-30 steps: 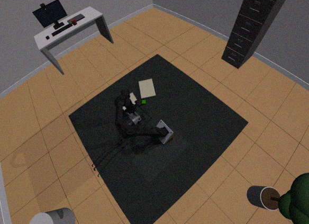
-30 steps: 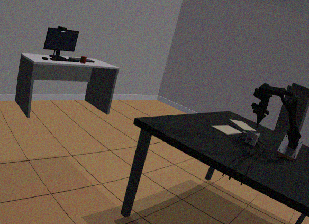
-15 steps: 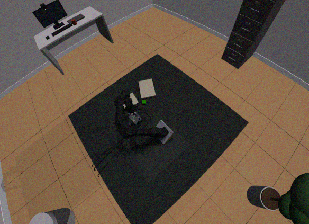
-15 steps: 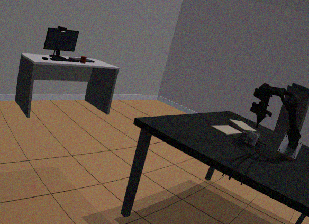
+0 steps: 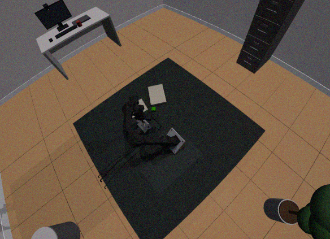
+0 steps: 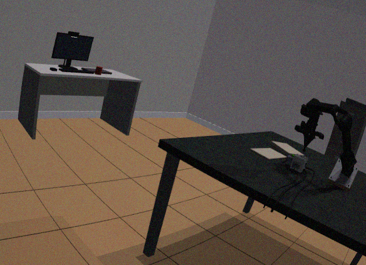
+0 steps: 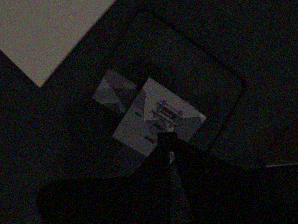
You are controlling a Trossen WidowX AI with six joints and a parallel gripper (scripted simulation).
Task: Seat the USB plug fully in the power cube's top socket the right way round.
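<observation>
My dark parallel-jaw claw [image 6: 304,146] hangs pointing down above the dark table [image 6: 219,153], clenched on something thin that I take to be the small USB plug [image 7: 171,156], though the dim wrist view barely shows it. Directly below it sits the pale grey power cube [image 7: 159,119], its top socket [image 7: 165,114] facing up. Two flat white sheets [image 6: 269,153] lie beyond the claw, a small green block [image 5: 153,108] beside them.

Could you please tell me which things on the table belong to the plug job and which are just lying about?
For the job: power cube; USB plug, barely visible in the shut gripper above it.
Lying about: white slab; second white slab; green block.
</observation>
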